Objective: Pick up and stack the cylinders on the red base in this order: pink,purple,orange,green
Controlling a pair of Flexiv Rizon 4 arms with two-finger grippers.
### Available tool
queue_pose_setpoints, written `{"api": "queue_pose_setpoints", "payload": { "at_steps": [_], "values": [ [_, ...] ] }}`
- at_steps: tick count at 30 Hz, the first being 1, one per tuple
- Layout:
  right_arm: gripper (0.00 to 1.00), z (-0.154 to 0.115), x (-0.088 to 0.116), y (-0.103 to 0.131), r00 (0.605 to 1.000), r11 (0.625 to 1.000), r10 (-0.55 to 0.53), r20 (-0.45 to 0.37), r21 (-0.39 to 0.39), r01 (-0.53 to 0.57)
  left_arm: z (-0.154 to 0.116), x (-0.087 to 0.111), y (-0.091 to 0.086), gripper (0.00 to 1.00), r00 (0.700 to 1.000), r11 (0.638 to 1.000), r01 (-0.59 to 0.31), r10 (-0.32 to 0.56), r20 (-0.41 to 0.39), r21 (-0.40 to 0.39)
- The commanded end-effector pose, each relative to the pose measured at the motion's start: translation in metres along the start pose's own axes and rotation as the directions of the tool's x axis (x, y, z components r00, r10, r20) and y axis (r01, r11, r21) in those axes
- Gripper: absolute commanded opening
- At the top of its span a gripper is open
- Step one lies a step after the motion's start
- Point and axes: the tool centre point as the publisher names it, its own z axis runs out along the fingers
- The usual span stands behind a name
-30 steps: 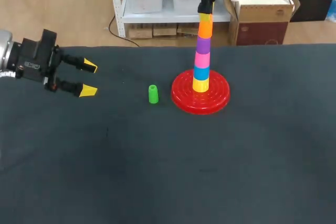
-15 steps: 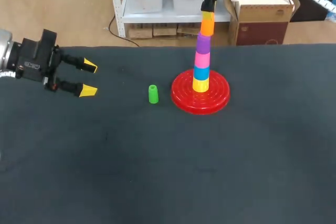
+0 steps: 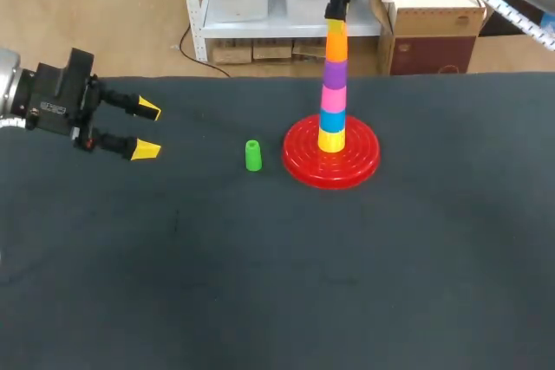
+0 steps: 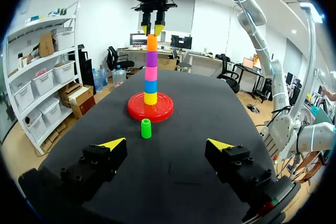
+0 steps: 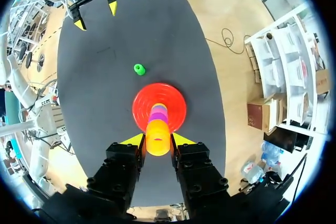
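Shift: orange (image 3: 336, 42) leaned off to one side half a second ago and now stands in line over purple (image 3: 335, 73); the left arm has not moved.
Grip: right gripper (image 4: 152, 29) comes straight down from above and is closed on the top of orange, probably to seat it squarely.
Stack: base (image 3: 303, 160), then yellow (image 3: 331, 139), blue (image 3: 333, 119), pink (image 3: 334, 96), purple, orange.
Last piece: green (image 3: 252, 155) stands upright on the tabletop (image 3: 260, 283), just beside the base on the left arm's side, free to pick.
Spare arm: left gripper (image 3: 146, 130) is spread wide and empty, well apart from green, seemingly parked clear.
Hidden: I cannot tell whether orange is fully seated on purple. From the right wrist, orange covers most of the stack below.
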Motion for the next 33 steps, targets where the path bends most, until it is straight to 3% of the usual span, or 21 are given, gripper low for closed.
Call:
{"api": "queue_pose_setpoints", "payload": {
  "at_steps": [1,17,22,23,24,25,33],
  "values": [
    [0.00,0.003,-0.001,0.010,1.000,1.000,-0.001,-0.002,0.017,0.002,-0.001,0.001,0.000,1.00,1.000,1.000,-0.003,0.003,0.003,0.000],
    [0.00,0.028,0.022,0.041,0.994,0.993,0.108,0.017,0.043,-0.109,-0.001,0.001,0.000,1.00,1.000,1.000,-0.003,0.003,0.003,0.000],
    [0.00,0.029,0.021,0.039,0.995,0.992,0.103,0.015,0.068,-0.104,-0.001,0.001,0.000,1.00,1.000,1.000,-0.003,0.003,0.003,0.000],
    [0.12,0.024,0.019,0.038,0.995,0.991,0.099,0.017,0.087,-0.100,-0.001,0.001,0.000,1.00,1.000,1.000,-0.003,0.003,0.003,0.000],
    [0.38,0.020,0.017,0.038,0.996,0.991,0.094,0.011,0.097,-0.094,-0.001,0.001,0.000,1.00,1.000,1.000,-0.003,0.003,0.003,0.000],
    [1.00,0.011,0.012,0.038,0.997,0.989,0.083,0.000,0.124,-0.082,-0.001,0.001,0.000,1.00,1.000,1.000,-0.003,0.003,0.003,0.000],
    [1.00,-0.043,-0.029,0.039,0.997,0.963,-0.002,-0.081,0.268,0.024,-0.001,0.001,0.000,1.00,1.000,1.000,-0.003,0.003,0.003,0.000]
  ]
}}
